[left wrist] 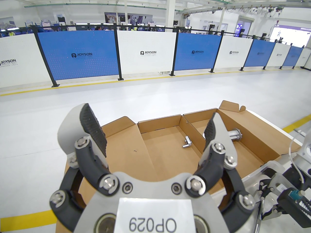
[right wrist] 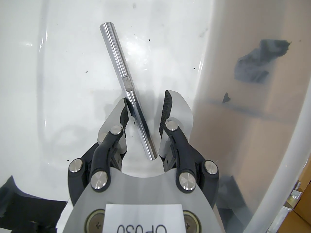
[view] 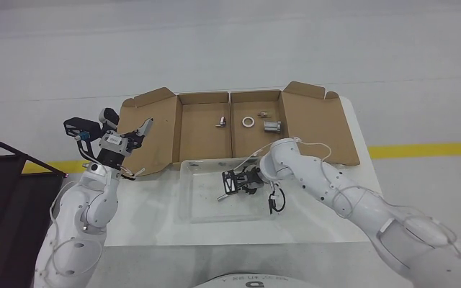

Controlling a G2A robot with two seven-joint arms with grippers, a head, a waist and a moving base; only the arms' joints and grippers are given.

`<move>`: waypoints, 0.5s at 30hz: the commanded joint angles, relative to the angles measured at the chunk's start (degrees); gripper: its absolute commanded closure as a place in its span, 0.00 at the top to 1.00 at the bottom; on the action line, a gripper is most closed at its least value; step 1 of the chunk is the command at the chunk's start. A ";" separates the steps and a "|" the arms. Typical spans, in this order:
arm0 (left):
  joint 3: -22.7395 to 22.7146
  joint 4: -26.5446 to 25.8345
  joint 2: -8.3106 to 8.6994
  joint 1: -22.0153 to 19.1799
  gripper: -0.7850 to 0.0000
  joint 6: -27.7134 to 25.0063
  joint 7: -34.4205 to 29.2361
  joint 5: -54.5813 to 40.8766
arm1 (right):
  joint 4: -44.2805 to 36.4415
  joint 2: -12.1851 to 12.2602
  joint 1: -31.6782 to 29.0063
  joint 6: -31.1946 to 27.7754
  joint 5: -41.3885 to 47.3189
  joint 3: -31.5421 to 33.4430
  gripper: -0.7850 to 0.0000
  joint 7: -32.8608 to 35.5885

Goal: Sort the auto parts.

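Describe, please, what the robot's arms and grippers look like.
The left arm and right arm have smooth, rounded white shells. The left gripper and right gripper each have a silver base, black linkages with silver bolts, and two silver fingers with black ribbed pads. Each base carries a white printed label. A thin white cable loops by the right arm.

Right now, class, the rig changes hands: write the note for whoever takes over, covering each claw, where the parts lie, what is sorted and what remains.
Left claw: open, empty, held over the cardboard box's open flap on its own side.
Right claw: open, down in the clear tray, fingers either side of a metal rod that lies flat; not yet shut on it.
Done: a bracket in the box's left compartment; a white ring, a small fitting and a metal cylinder in the right one.
Left: grip the rod and carry it to the box.
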 commanded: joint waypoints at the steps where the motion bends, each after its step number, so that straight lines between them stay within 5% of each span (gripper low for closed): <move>1: 0.00 0.00 0.00 0.00 1.00 0.00 0.00 0.00 | 0.22 -0.16 0.14 -0.08 -0.06 -0.11 0.15 0.05; 3: 0.00 0.00 0.00 0.00 1.00 0.00 0.00 0.00 | 0.41 -0.30 0.23 0.01 -0.10 -0.15 0.00 0.07; 15: 0.00 0.00 0.00 0.00 1.00 0.00 0.00 0.00 | -1.32 0.67 -0.29 -4.18 -0.27 2.63 0.00 -5.67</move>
